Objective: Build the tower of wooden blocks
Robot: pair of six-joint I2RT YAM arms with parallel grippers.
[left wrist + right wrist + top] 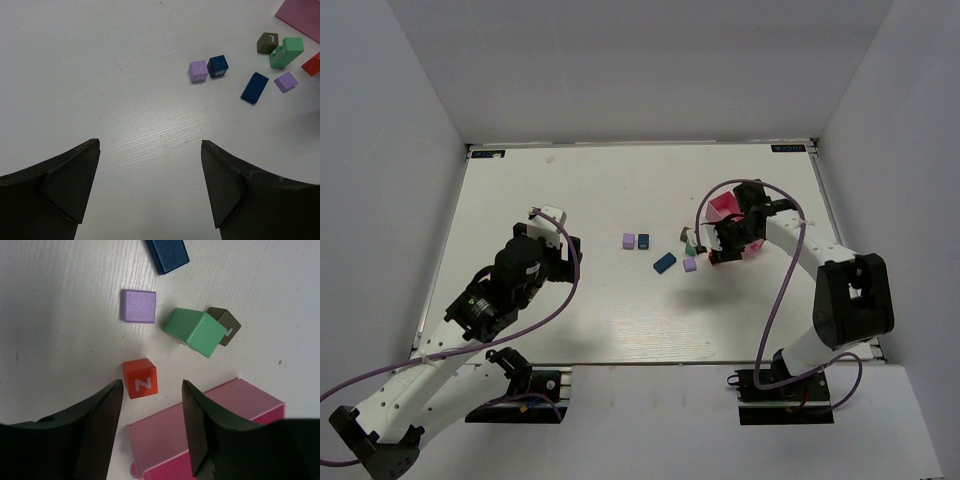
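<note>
Tower not yet begun: no block is seen stacked on another. All blocks lie loose on the table (100, 75), right of centre. A lilac cube (198, 71) and a dark blue cube (218, 66) are side by side, a small gap between them. Nearer the right arm are a blue brick (167, 254), a second lilac cube (138, 305), a green block (194, 331) with an olive cube (226, 325) against it, and an orange cube (140, 378). Step in hand is judged to be the first pick. The right gripper (151, 389) is poised at the orange cube, jaws about half parted, nothing clamped. The pink tray (210, 415) lies just beside the cube, partly under one jaw; contact cannot be told. The left gripper (150, 145) is held well apart from the blocks, jaws wide, empty. Next move calls for the jaws to be centred on the orange cube, kept off the tray edge, lowered and closed.
</note>
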